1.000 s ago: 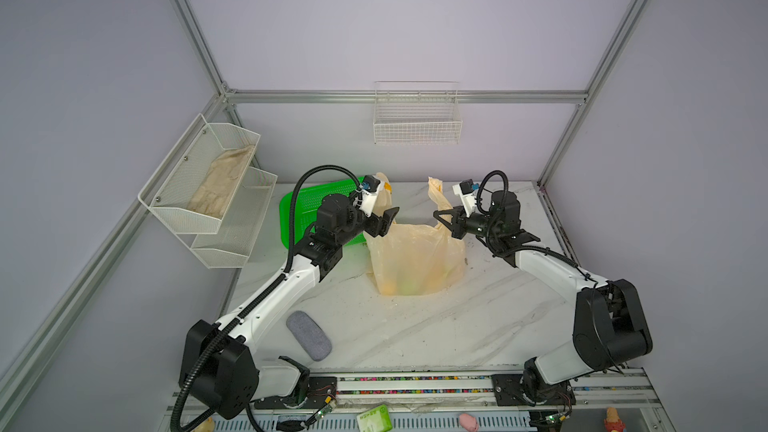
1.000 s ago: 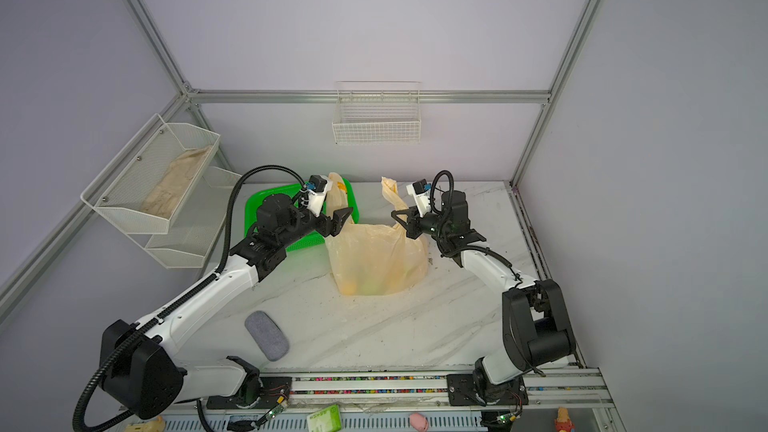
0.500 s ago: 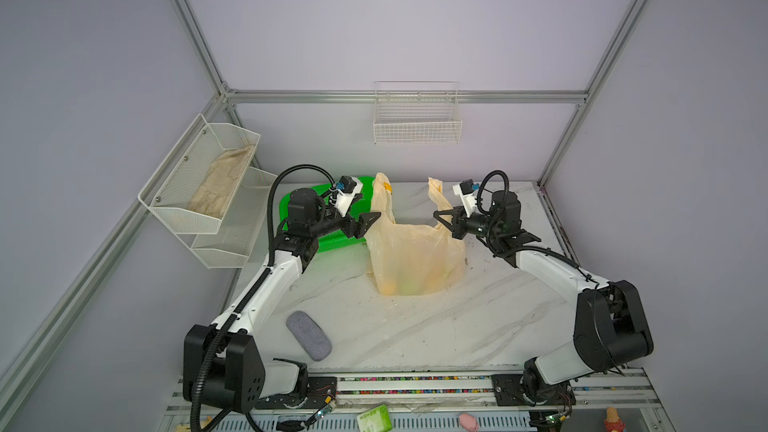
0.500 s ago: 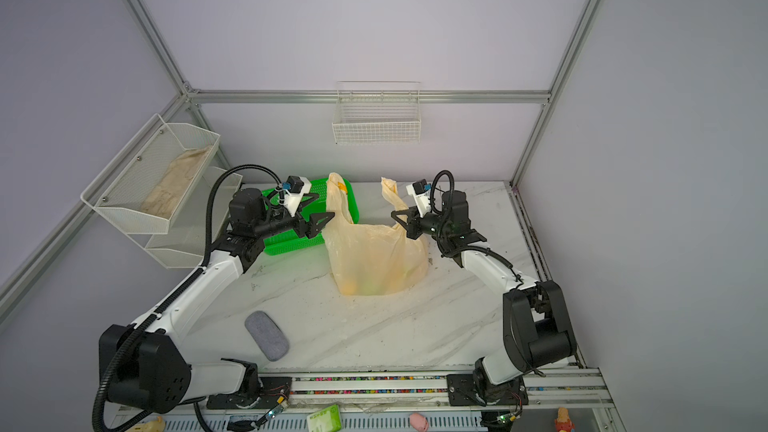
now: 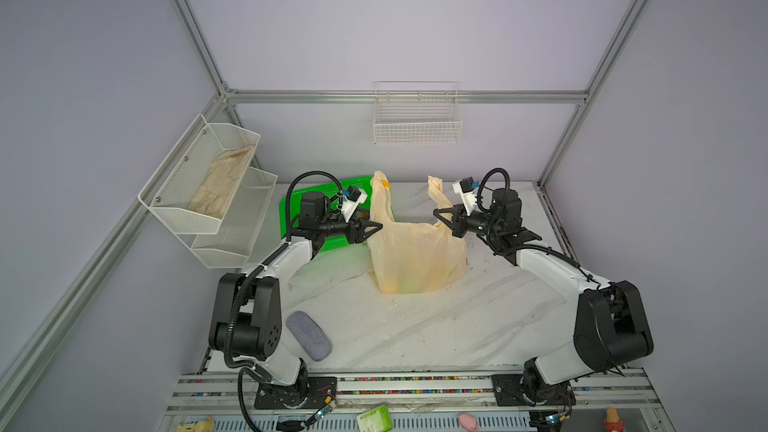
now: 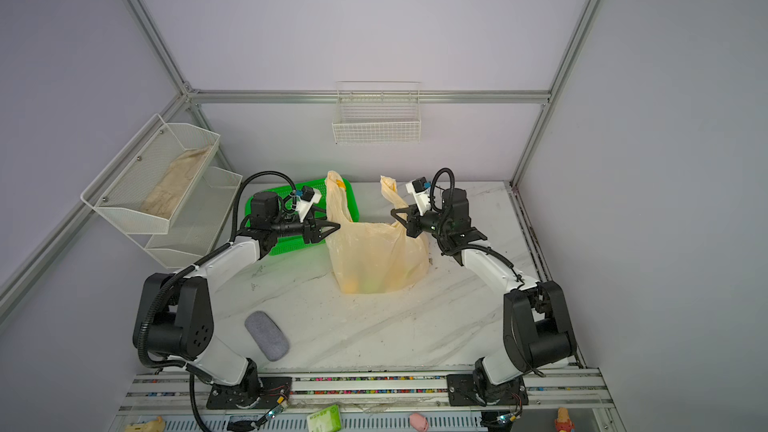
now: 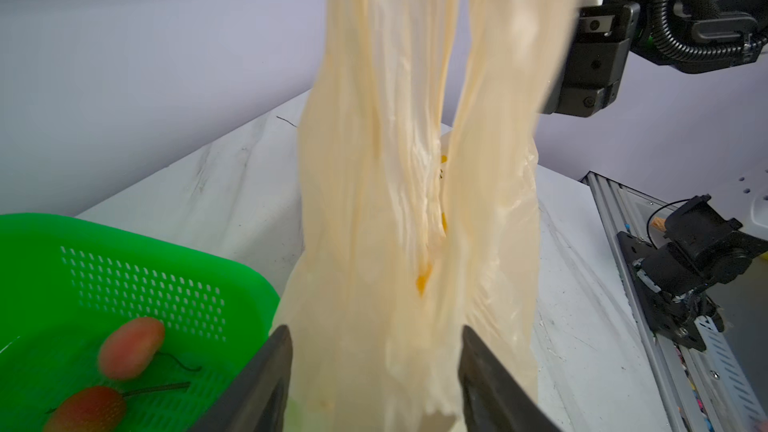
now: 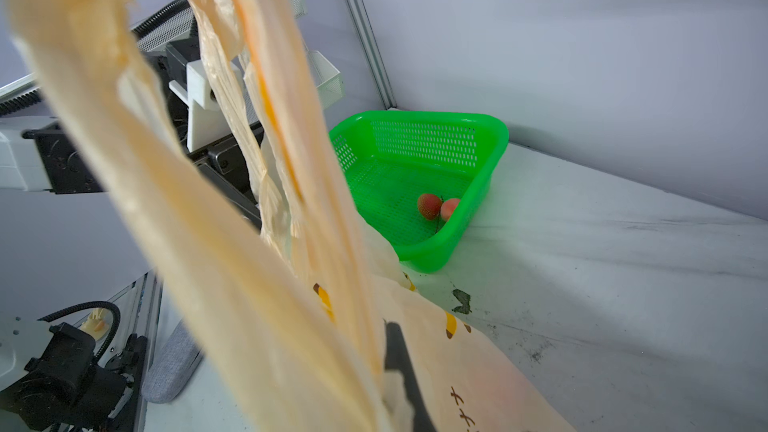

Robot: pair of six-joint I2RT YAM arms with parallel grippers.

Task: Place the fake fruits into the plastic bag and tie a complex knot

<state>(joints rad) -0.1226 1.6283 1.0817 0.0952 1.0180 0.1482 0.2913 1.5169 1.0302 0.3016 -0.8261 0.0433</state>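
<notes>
The plastic bag (image 5: 415, 251) is thin and half transparent, pale orange-cream, with yellow banana prints and dark lettering on its side. It stands upright near the middle of the white marble surface (image 5: 415, 334), just beside the green basket (image 8: 419, 115). Its two handles rise high and stand apart: the left handle (image 5: 380, 197) on the basket side, the right handle (image 5: 437, 195) opposite. Near the bottom, yellow and green patches show faintly through the film. These are fake fruits (image 5: 399, 284), but I cannot tell which ones. Two red fruits (image 8: 429, 206) with thin dark stems lie close together in a corner of the basket, outside the bag.
</notes>
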